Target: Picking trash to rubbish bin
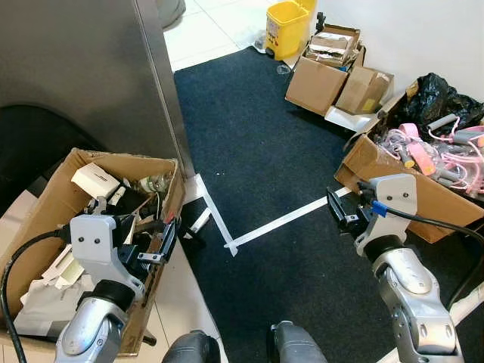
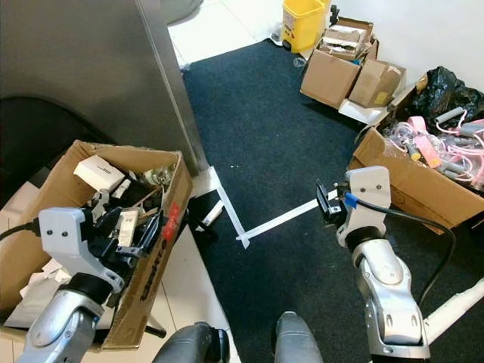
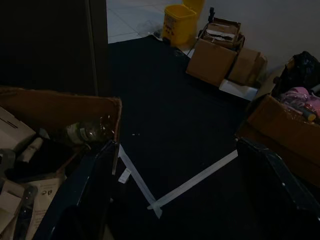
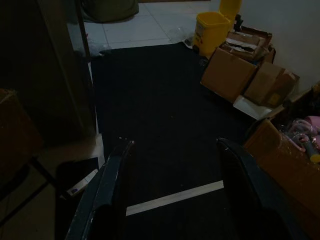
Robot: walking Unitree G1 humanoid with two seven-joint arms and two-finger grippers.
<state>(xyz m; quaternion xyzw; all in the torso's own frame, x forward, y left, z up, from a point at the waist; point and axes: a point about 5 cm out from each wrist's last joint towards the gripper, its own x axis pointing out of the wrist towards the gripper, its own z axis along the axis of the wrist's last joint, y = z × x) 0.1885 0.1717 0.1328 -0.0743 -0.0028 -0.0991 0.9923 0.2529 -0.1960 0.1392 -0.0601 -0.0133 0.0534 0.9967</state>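
Observation:
The yellow rubbish bin (image 1: 286, 26) stands far ahead on the tiled floor at the edge of the dark carpet (image 1: 265, 151). A small white packet (image 1: 199, 221) lies on the floor beside the open cardboard box (image 1: 45, 204) at my left. That box holds a clear plastic bottle (image 1: 155, 183), a white carton and papers. My left gripper (image 1: 167, 238) hangs open at the box's near corner, nothing between its fingers (image 3: 92, 195). My right gripper (image 1: 342, 212) is open and empty above the carpet, over the white tape line (image 1: 291, 219).
A grey cabinet wall (image 1: 83, 68) rises at the left. Brown boxes (image 1: 333, 76) sit next to the bin. At the right stand a cardboard box of pink items (image 1: 431, 151) and a black bag (image 1: 439, 98). A clear plastic scrap (image 1: 282, 69) lies near the bin.

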